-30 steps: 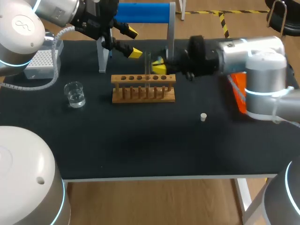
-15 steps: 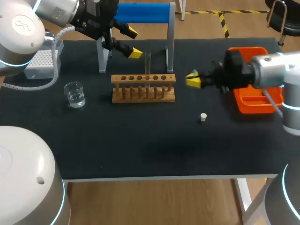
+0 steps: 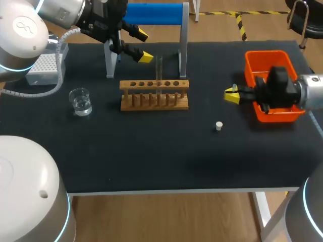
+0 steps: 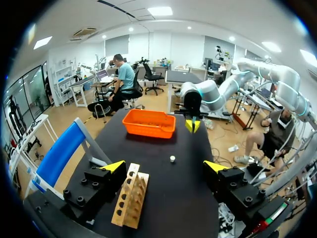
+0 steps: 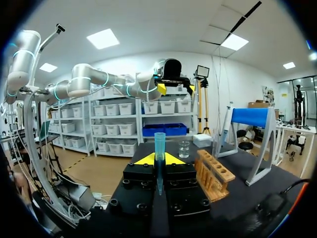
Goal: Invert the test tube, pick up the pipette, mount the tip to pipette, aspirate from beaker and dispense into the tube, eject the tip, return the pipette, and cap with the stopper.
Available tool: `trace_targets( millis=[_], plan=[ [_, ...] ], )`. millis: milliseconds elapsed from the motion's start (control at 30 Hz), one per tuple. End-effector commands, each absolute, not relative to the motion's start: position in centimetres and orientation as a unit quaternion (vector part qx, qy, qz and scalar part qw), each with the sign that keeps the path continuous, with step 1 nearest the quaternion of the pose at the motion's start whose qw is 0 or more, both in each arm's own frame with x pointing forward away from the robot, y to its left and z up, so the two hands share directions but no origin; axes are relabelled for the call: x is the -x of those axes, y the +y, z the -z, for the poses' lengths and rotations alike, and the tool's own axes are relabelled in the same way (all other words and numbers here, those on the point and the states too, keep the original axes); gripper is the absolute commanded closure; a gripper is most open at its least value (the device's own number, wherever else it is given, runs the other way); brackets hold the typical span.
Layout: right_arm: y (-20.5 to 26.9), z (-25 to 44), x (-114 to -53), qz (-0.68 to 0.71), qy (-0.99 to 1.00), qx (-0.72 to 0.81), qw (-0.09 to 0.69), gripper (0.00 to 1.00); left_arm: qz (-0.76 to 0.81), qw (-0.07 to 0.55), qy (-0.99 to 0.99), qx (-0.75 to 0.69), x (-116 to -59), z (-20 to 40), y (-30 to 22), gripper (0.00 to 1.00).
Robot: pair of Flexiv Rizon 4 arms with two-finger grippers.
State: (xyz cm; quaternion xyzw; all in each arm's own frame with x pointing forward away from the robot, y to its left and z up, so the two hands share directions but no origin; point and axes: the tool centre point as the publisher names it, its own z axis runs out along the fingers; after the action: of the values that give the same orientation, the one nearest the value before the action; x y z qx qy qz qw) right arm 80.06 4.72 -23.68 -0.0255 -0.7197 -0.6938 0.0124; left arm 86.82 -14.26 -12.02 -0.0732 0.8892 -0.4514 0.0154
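So, what is the right tool (image 3: 231, 95) carrying?

Apparently a translucent blue plastic pipette tip (image 5: 159, 141), held upright with both yellow fingers closed on it from two sides. Its wide mouth stands above the fingers and its narrow point hangs below.

How would it handle?

Probably very light and thin-walled, stiff enough yet smooth and tapered, so it could tilt or slide in the grip. I'd hold it on the body, as now, and leave the mouth free, since the pipette has to seat there. A hard squeeze might deform it.

Where is that arm?

It comes in over the surface's right edge with the forearm about level. The fingers point towards the wooden rack (image 3: 154, 95), where the clear glass test tube (image 3: 159, 68) stands upright. The tool hovers just beside the orange plastic tray (image 3: 266, 53), and the small white stopper (image 3: 218, 126) lies nearer the front edge.

And the left tool (image 3: 142, 45)?

Its fingers are wide apart with nothing between them, up by the far edge near the grey stand with a blue bar (image 3: 151, 13). The glass beaker of water (image 3: 81, 101) sits towards the left edge, apart from both tools.
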Motion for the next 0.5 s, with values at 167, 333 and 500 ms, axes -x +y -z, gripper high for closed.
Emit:
trace_targets(
  millis=[167,333,500],
  plan=[
    [3.96,24.02,-79.64,0.694,-0.72,0.028,0.012,1.0,0.45,0.015,0.89,0.073,-86.78,11.96,-14.23,0.0],
    [3.99,24.32,-79.61,0.693,-0.72,0.026,0.018,1.0,0.45,0.015,0.89,0.073,-86.78,11.96,-14.23,0.0],
    [4.07,24.52,-79.58,0.691,-0.722,0.024,0.023,1.0,0.45,0.015,0.89,0.073,-86.78,11.96,-14.23,0.0]
  ],
)
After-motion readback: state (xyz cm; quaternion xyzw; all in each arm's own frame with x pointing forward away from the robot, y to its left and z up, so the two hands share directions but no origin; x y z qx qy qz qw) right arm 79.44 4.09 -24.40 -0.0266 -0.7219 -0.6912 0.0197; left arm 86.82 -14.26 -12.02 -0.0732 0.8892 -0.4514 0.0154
